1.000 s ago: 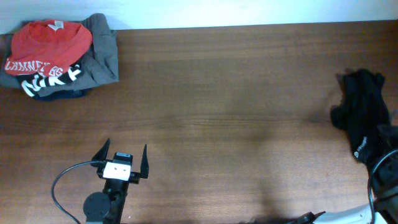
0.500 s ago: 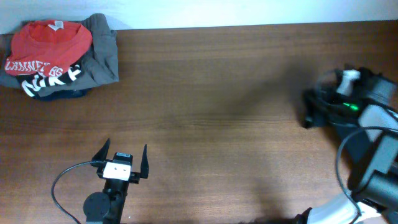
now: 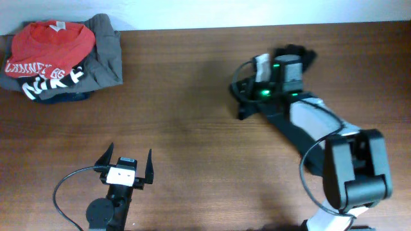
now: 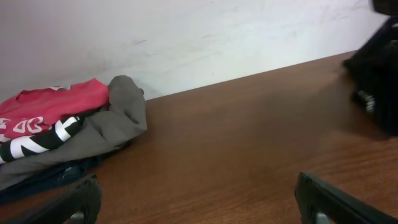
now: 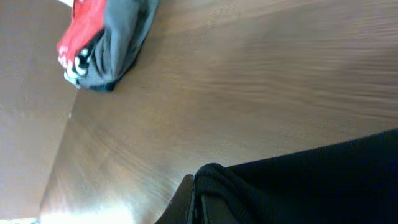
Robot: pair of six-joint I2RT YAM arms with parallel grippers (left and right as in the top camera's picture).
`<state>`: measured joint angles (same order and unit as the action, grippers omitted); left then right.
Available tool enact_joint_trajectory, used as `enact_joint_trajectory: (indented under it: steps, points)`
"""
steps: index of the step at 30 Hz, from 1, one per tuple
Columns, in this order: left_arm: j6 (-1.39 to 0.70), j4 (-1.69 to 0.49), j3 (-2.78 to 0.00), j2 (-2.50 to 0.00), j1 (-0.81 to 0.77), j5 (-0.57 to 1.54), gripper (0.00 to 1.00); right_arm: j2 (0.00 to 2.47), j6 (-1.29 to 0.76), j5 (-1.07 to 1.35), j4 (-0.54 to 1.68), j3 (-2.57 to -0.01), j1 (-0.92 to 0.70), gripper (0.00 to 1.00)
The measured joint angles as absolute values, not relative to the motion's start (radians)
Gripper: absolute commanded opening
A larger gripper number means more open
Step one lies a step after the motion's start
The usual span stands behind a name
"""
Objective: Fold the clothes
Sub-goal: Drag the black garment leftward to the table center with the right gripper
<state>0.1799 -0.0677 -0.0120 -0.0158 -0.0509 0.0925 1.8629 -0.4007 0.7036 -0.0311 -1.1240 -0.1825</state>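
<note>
Right gripper clamped on a bunched edge of the black garment, held low over the middle of the table, likely to gain bare wood for spreading | left gripper near the front edge, jaws wide, holding nothing | red shirt and grey garment piled in the far-left corner, well apart
</note>
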Motion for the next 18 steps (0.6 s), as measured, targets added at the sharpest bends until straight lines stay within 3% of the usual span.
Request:
enact_joint_trajectory:
  steps: [18]
  points:
    - [0.18, -0.068, -0.012, -0.016, -0.051, 0.093, 0.99, 1.863, -0.472, 0.53, -0.097, -1.124, -0.434, 0.09]
